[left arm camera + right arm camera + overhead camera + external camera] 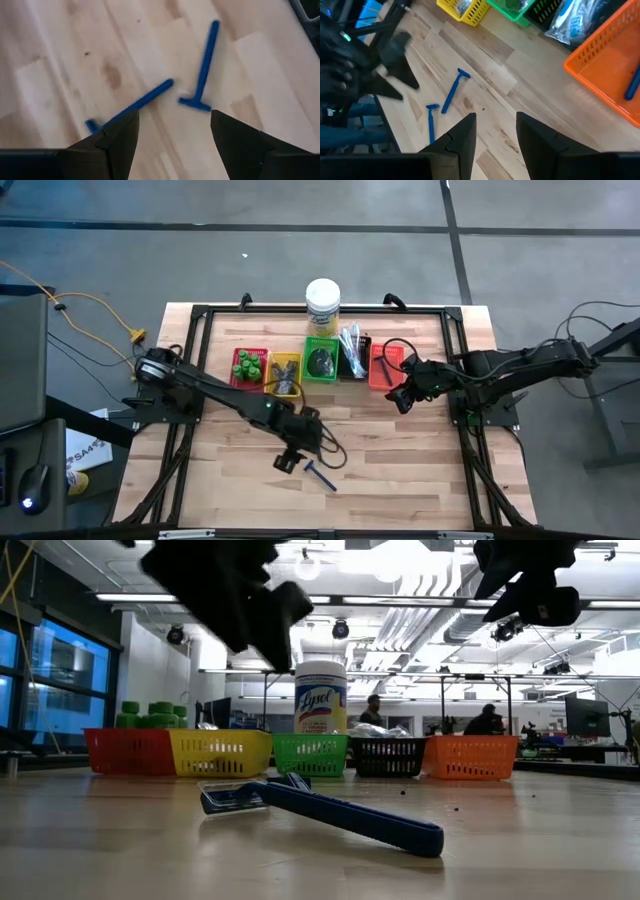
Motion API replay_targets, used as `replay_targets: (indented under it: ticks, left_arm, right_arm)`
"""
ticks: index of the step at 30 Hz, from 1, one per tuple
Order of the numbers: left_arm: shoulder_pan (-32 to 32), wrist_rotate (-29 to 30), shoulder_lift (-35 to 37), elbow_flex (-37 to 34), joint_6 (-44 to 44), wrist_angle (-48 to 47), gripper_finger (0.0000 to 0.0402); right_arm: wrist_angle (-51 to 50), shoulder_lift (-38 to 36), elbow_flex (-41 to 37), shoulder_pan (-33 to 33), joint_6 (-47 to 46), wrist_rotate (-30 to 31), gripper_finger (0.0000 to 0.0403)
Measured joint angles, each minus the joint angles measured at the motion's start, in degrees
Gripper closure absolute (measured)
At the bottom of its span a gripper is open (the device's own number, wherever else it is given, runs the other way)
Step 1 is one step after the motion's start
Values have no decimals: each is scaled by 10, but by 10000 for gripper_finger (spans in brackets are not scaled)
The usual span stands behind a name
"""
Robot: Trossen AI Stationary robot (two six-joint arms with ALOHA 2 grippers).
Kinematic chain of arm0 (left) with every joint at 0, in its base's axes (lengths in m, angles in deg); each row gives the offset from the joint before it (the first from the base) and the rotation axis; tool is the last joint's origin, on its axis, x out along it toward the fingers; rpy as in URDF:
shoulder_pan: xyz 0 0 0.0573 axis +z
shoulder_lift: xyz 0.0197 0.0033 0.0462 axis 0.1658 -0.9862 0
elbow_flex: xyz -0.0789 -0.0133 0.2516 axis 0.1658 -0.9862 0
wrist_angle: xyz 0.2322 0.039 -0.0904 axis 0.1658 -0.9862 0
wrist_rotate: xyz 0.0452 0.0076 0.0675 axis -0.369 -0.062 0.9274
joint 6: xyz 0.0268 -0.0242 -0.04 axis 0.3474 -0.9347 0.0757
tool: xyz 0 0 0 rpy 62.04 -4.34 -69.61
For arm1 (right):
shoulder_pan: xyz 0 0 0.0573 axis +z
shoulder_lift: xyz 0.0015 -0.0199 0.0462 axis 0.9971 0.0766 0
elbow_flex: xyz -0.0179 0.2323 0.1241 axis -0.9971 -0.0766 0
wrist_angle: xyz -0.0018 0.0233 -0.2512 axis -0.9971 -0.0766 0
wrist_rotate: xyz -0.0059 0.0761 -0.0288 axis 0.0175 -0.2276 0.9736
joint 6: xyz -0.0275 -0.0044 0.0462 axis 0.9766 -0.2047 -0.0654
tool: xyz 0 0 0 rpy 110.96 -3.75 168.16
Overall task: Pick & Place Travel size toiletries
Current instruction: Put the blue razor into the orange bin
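Observation:
Two dark-blue razors lie flat on the wooden table near its near edge: one (320,476) (205,65) (452,90), the other (284,464) (135,104) (431,122). The low view shows one razor (330,810) up close. My left gripper (292,452) (172,131) hovers open above them, its fingers over the gap between the two. My right gripper (405,395) (495,132) is open in the air beside the orange tray (385,366), which holds another blue razor (632,85).
A row of small trays stands toward the far edge: red (250,366) with green pots, yellow (284,374), green (321,362), black (352,356) with clear-sleeved sticks, orange. A tall white-lidded jar (322,305) stands behind them. Bare wood lies around the razors.

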Motion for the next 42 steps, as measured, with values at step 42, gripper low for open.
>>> replay_targets:
  ticks: [42]
  left_arm:
    - [-59, 36, -134, 2, 58, 116, 162]
  right_arm:
    - [12, 7, 0, 0, -4, 12, 273]
